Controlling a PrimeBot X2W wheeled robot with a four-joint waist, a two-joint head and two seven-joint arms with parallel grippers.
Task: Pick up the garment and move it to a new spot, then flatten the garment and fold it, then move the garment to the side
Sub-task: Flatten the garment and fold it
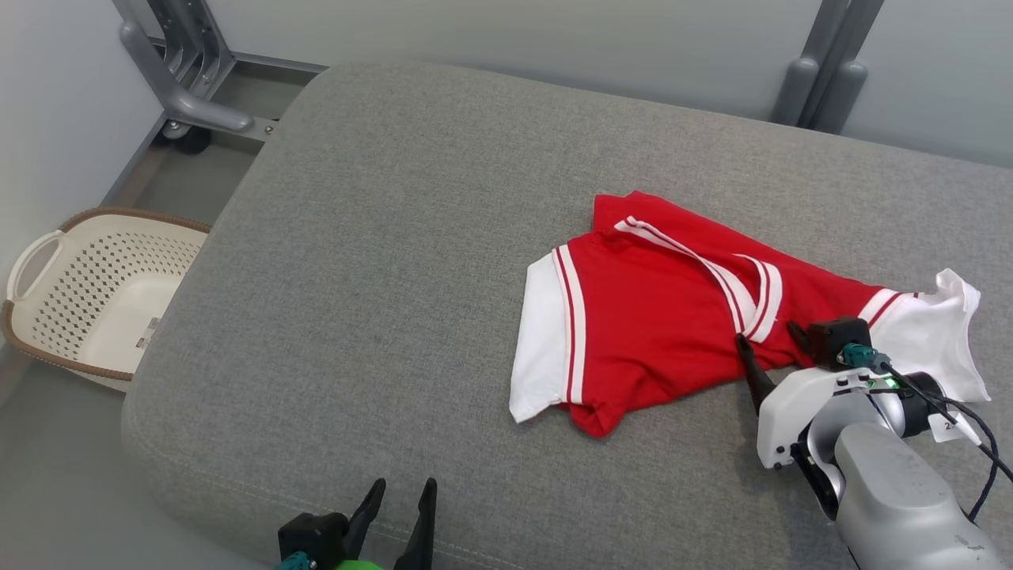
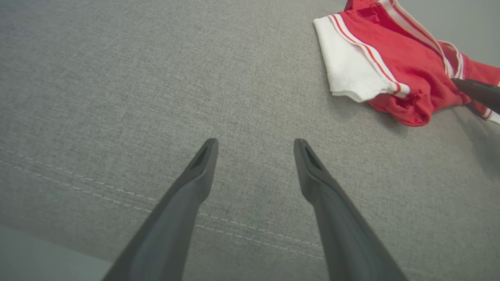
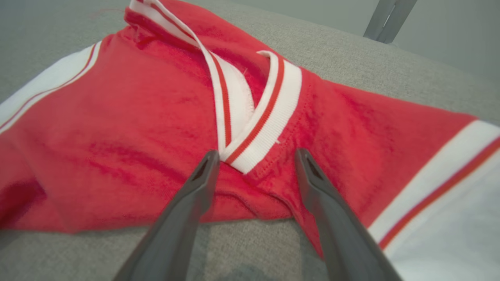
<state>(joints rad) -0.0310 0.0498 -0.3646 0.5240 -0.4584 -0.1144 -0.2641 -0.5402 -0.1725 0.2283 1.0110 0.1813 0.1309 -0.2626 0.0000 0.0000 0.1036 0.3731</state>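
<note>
Note that the garment (image 1: 657, 317) is bright red with white sleeve ends, each bordered by thin red and white stripes, and that its white V-neck band carries a single red stripe. The cushion (image 1: 396, 277) is mid-grey in a fine woven texture with a pale double line of stitching, and the basket (image 1: 95, 277) is cream, patterned with rows of small holes and edged in brown. You will see the left pincer (image 1: 405, 484) and the right pincer (image 1: 766, 332) in black, the right on a white and silver-grey wrist.

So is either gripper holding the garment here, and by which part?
Nothing is held. The right gripper is open at the near edge of the garment; the left gripper is open over the cushion.
</note>
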